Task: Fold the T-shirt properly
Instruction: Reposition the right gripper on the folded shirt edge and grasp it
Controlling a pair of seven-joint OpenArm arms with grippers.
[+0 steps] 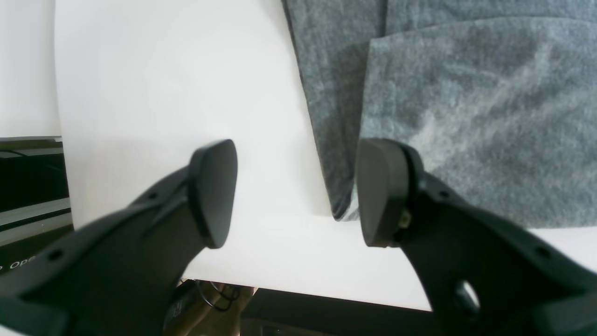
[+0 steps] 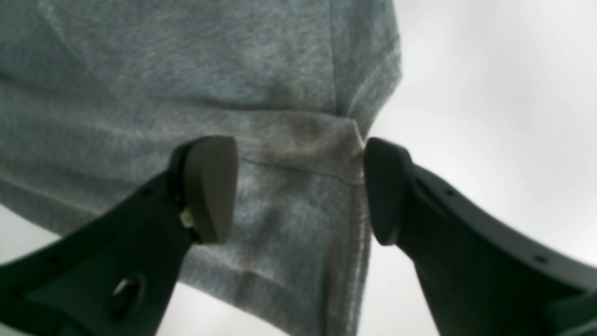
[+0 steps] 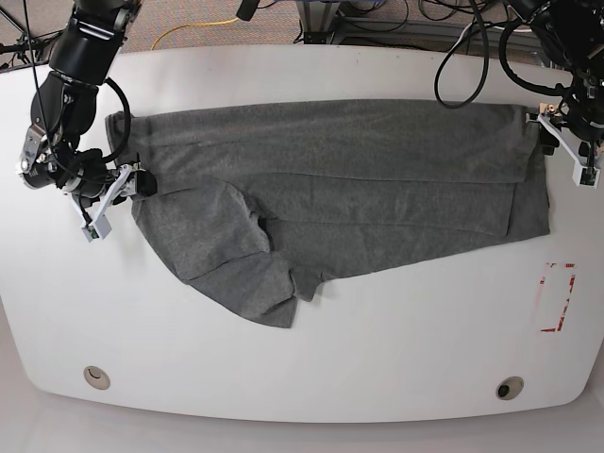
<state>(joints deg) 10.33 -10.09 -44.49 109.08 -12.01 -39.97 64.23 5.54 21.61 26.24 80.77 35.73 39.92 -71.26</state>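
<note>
right gripper jaws apart, straddling shirt edge, gripping nothing | left gripper open beside hem corner | shirt half-folded lengthwise on table | advice: pinch both layers at the seam, lift evenly

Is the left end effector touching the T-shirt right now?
Cannot tell. In the left wrist view the left end effector stands open over the T-shirt corner, one finger overlapping the cloth, but no view shows contact or gap plainly.

A robotics lab: two black arms flank a white table, loose cables trailing behind.
</note>
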